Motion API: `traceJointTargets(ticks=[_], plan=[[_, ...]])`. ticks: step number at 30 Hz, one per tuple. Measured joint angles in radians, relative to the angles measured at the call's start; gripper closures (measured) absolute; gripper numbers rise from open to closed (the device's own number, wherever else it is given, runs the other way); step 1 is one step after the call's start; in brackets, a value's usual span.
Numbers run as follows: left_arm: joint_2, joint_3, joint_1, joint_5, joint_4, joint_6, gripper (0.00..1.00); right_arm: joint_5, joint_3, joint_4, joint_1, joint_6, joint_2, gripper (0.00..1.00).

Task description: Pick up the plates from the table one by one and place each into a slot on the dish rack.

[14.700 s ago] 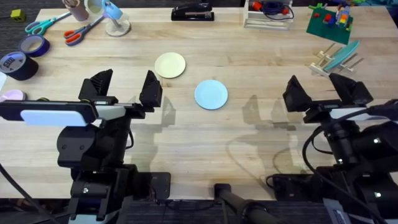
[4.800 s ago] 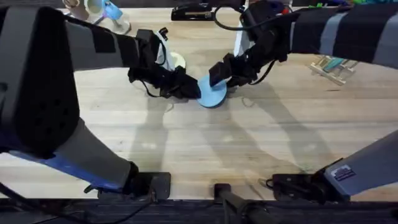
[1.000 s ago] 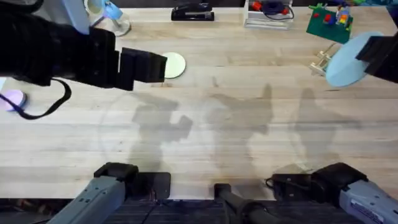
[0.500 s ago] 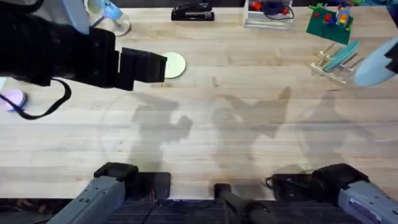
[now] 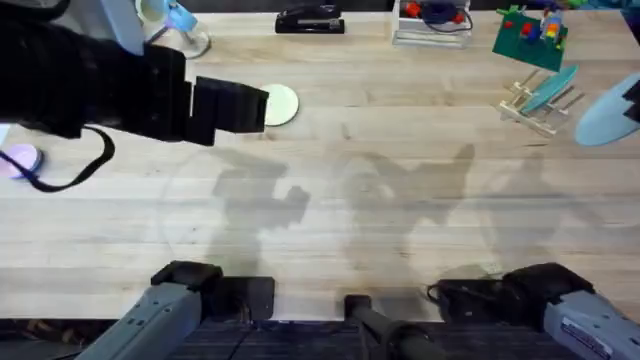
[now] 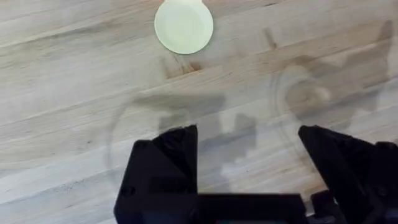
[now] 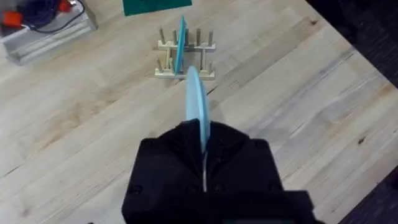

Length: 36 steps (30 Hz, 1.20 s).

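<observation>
My right gripper [image 7: 200,134] is shut on the light blue plate [image 7: 198,106], held on edge in the air. In the overhead view this plate [image 5: 603,117] hangs at the far right, just right of the dish rack [image 5: 532,100]. A teal plate [image 7: 181,40] stands upright between the pegs of the rack [image 7: 185,68]. The cream-yellow plate [image 5: 283,105] lies flat on the table [image 5: 400,220] at the back left. My left gripper [image 6: 247,132] hovers open above the wood, short of the cream plate [image 6: 183,26], with nothing between its fingers.
A green toy-brick board [image 5: 530,35] stands behind the rack. A black stapler [image 5: 308,20] and a clear tray [image 5: 430,25] sit along the far edge. The table's right edge [image 7: 348,56] lies well past the rack. A pink roll [image 5: 18,160] lies at the left.
My right gripper has carried the light blue plate to the right, from the middle of the table to beside the rack. The left arm has moved up and sideways.
</observation>
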Motion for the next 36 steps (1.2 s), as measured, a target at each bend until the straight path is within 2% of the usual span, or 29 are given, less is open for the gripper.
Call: traceJointTargets(ticks=[9, 25, 36], plan=[[0.000, 0.000, 0.000, 0.000, 0.000, 0.000, 0.008, 0.000, 0.000, 0.001, -0.006, 0.000, 0.005, 0.972], [0.000, 0.000, 0.000, 0.000, 0.000, 0.000, 0.007, 0.000, 0.000, 0.118, -0.166, -0.052, 0.163, 0.972], [0.000, 0.000, 0.000, 0.000, 0.000, 0.000, 0.007, 0.000, 0.000, 0.162, -0.198, -0.065, 0.223, 0.972]])
